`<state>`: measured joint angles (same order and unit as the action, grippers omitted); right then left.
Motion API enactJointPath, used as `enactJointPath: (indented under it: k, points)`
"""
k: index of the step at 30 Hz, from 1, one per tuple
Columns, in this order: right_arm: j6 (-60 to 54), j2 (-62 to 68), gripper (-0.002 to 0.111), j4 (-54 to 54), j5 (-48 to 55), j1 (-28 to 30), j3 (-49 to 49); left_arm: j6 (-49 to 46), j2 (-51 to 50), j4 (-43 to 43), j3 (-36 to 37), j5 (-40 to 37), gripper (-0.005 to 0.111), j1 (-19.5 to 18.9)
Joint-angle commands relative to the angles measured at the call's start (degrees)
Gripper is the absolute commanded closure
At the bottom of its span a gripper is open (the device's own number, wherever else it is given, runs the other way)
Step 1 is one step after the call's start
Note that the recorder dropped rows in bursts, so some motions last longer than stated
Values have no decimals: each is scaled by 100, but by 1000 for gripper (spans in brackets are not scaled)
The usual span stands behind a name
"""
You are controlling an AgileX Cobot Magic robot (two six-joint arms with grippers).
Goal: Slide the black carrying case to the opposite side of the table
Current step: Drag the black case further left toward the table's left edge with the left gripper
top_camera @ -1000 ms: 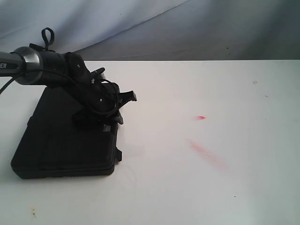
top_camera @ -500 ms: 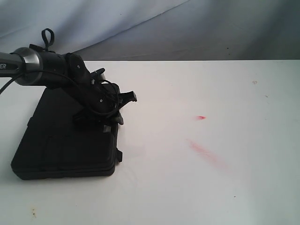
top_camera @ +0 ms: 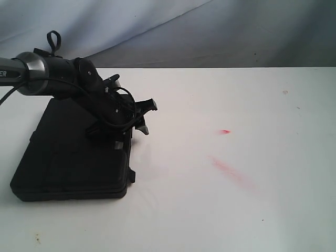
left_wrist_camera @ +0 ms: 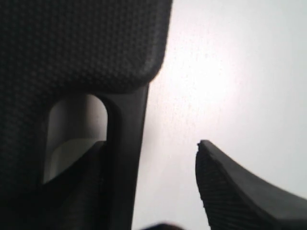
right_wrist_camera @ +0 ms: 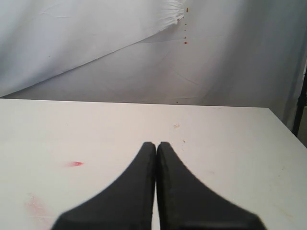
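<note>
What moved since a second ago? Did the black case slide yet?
The left gripper swung a little to the right, with its fingers spread and one seemingly in the handle slot of the case. The case barely budged and is still at the left of the table. The red smears stayed put.

Matte blk case (top_camera: 68,157) w/ stippled texture, white table (top_camera: 236,210) w/ red smears (top_camera: 228,169), pale grey backdrop (top_camera: 157,26)

We see soft, even light and faint shadows; glare washes out the table (left_wrist_camera: 225,81) in the left wrist view, and the close case (left_wrist_camera: 72,48) is blurred.
</note>
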<state>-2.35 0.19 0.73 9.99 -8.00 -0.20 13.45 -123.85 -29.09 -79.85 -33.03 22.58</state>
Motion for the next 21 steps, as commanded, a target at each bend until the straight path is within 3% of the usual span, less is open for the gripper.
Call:
enactJointPath:
  k: [1,21]
  points:
    - [0,-19,108,-24,-69,-7,20,127,67,-487,117,-90,54,7]
    - [0,-19,108,-24,-69,-7,20,127,237,-284,117,-256,54,-3]
